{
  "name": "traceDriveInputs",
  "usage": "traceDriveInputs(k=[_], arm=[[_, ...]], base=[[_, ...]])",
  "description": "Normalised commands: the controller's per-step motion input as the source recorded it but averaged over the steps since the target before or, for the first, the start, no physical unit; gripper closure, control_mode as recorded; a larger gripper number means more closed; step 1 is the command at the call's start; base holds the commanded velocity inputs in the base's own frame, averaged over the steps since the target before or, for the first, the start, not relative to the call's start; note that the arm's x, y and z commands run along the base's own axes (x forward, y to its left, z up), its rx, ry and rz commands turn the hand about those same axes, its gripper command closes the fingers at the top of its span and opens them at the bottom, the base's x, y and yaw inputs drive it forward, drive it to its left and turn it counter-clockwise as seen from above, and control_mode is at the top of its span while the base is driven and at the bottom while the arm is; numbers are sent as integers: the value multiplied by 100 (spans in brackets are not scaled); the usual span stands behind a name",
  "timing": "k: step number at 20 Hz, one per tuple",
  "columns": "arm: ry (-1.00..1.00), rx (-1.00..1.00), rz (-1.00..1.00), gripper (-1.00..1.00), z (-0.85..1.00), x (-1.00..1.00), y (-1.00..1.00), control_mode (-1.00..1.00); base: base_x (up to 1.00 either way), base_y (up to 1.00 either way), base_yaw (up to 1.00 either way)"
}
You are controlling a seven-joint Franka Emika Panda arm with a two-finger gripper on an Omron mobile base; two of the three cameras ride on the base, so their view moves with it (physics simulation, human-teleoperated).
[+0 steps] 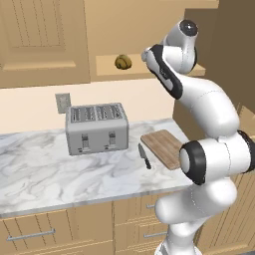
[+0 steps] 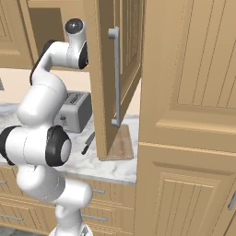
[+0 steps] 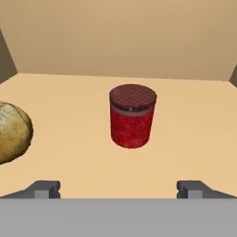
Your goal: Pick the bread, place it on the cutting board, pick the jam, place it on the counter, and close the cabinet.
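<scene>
2 task items sit on the cabinet [image 2: 120, 69] shelf in front of my gripper [image 3: 118, 189]: the jam [image 3: 132, 115] stands upright dead ahead, and the bread [image 3: 11, 132] lies to its left, clear of it. My fingers are spread wide apart with nothing between them, and the jam falls in the middle of the gap. The cabinet door hangs open over the counter [image 1: 45, 159]. Below, the board [image 1: 164, 147] lies bare at the right end of the counter, with a knife [image 1: 144, 156] just left of it and a toaster [image 1: 97, 127] further left.

Judged stage: approach for the 1st pick, nothing yet moved.

Risks from here:
1. I am lined up on the jam, though the bread is due 1st; moving straight ahead and closing would take the wrong item.
2. Swinging left toward the bread could sweep a finger into the jam and topple or roll it on the shelf.
3. The bread is lumpy and round, so an off-centre pinch may squirt it out.
4. The open door stands close beside my arm; a wide withdrawal could strike it.
</scene>
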Motion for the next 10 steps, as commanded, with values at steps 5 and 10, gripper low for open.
traceDriveInputs(k=[5, 10], arm=[[0, 0, 0, -100, 0, 25, 0, -100], [0, 0, 0, -100, -1, 19, 0, -100]], base=[[0, 0, 0], [0, 0, 0]])
